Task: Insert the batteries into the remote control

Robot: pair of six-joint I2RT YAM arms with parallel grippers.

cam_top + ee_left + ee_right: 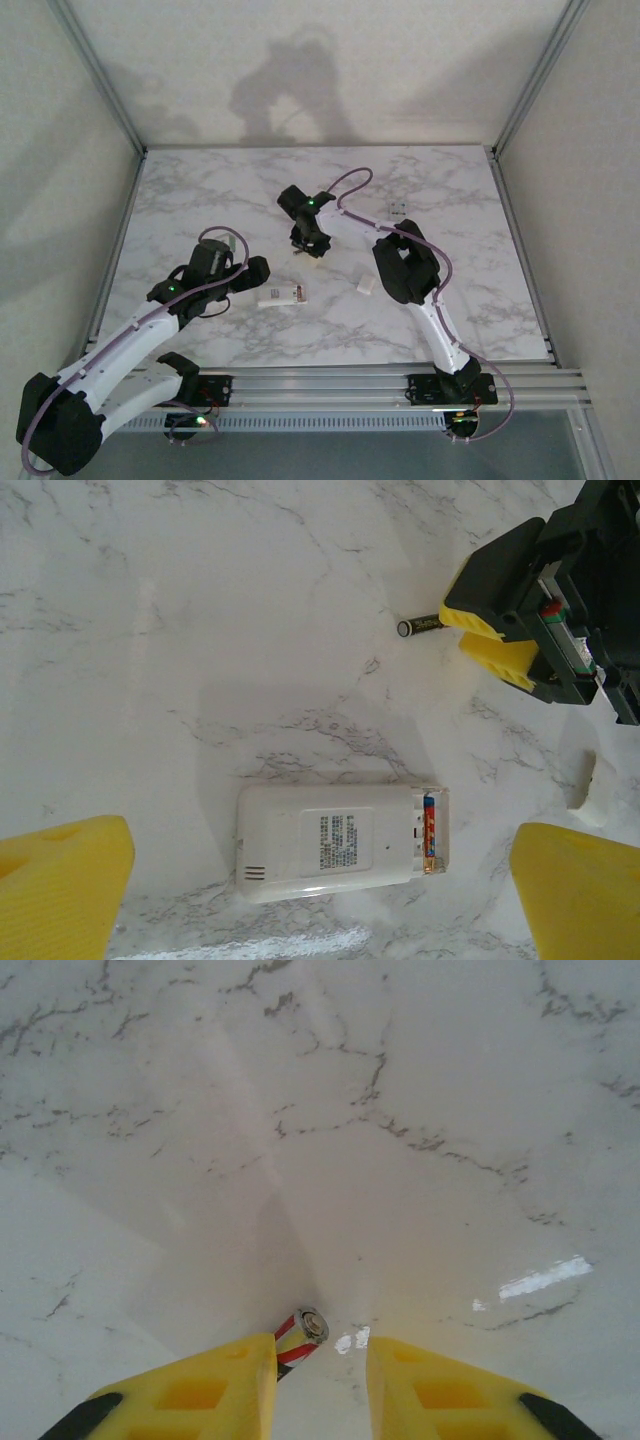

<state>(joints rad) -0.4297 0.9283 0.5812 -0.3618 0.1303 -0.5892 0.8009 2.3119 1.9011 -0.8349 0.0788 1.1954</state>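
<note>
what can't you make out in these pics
1. Right wrist view: the battery slips behind a finger of the right gripper, so its back end is hidden.
2. Left wrist view: the remote holds one loaded battery. Whether another sits beside it is too small to tell.
3. Top view: the loose battery cover is too small to tell which face is up.

White remote (330,845) lies back-up at lower centre, its compartment open with a seated battery (431,832); a loose battery (418,626) lies flat at upper right.
</note>
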